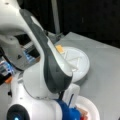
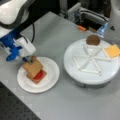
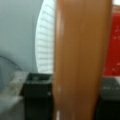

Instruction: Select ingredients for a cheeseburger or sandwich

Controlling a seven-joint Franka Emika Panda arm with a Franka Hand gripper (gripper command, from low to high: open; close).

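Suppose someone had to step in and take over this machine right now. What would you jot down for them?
Gripper: shut on the top toast square, right over the paper plate.
Sandwich: stacked on that plate, toast over a red disc; the top toast is not released.
Unused: dark brown disc and yellow square sit on the white divided tray.
Wrist view: toast fills the space between the fingers.

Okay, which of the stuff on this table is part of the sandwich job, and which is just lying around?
Job:
- sandwich stack, toast square on top, red piece beneath
- gripper, touching that toast
- yellow square
- dark brown disc
- white paper plate

Lying about:
- white divided tray
- orange bit
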